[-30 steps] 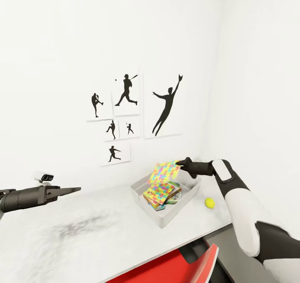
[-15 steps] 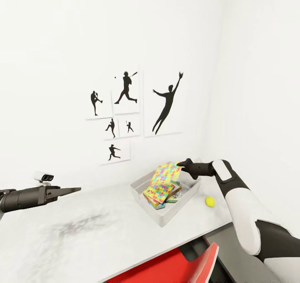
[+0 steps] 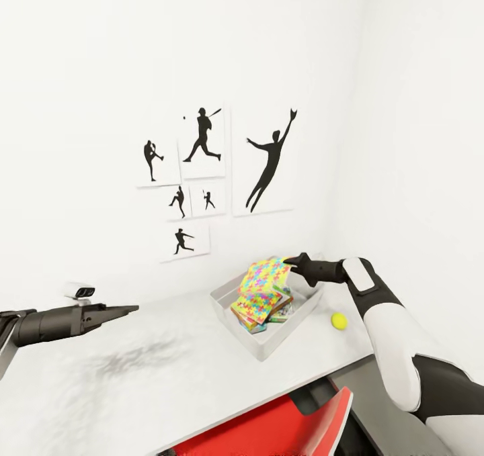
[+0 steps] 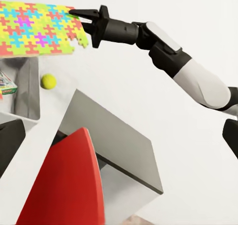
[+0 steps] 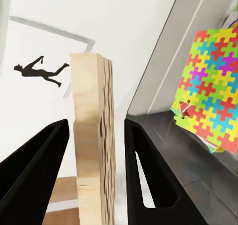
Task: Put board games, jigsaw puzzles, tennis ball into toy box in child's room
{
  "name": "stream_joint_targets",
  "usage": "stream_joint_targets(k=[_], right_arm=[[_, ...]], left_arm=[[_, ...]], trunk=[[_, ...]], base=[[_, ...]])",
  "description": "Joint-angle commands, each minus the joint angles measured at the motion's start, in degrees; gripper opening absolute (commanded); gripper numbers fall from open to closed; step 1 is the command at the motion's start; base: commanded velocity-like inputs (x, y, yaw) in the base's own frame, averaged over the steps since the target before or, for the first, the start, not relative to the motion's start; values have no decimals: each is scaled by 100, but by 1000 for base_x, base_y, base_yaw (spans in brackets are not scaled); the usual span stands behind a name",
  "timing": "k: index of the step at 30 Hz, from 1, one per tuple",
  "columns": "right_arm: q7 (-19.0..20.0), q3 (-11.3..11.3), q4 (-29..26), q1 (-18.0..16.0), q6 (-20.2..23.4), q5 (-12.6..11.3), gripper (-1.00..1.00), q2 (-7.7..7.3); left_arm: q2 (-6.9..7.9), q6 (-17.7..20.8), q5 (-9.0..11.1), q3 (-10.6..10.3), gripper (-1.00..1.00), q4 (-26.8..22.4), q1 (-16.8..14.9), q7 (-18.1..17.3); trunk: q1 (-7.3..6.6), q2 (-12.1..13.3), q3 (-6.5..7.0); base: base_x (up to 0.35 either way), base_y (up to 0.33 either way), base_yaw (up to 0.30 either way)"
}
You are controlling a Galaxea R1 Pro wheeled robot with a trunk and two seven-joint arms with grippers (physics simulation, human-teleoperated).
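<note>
Holding the second jigsaw puzzle (image 3: 267, 276) by its edge, the right hand (image 3: 290, 262) suspends it over the toy box (image 3: 230, 310). Next move, by judgement: release. Tennis ball (image 3: 339, 320) waits on the tabletop (image 3: 134, 382) at the box's 3 o'clock. Board games lie mostly hidden beneath the boxed puzzle. Left hand (image 3: 131, 307) looks open, empty.

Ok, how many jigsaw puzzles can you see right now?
2. One jigsaw sheet hangs from the right gripper over the grey bin; the other lies inside it on the game boxes.
</note>
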Motion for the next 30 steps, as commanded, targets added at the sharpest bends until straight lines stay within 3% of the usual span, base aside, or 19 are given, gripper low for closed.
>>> stream_joint_targets(k=[1,8,17,23,30], right_arm=[[70,-26,-3,-4,28,60,-100,2],[200,-15,-19,-7,21,64,-100,5],[351,262,-33,-7,11,71,-100,11],[410,291,-524,-1,12,66,-100,27],[640,530,-787,25,13,71,-100,3]], left_arm=[[1,34,-1,-23,100,3,3,-22],[-1,-64,-10,-63,100,190,11,-22],[24,-82,-38,-48,100,505,11,-22],[97,-85,-70,-26,100,828,17,-22],[110,-155,-302,-30,100,858,20,-22]], trunk=[[2,-5,-12],[2,-5,-79],[2,-5,-164],[2,-5,-221],[2,-5,-287]], base=[[0,0,0],[0,0,0],[0,0,0],[0,0,0],[0,0,0]])
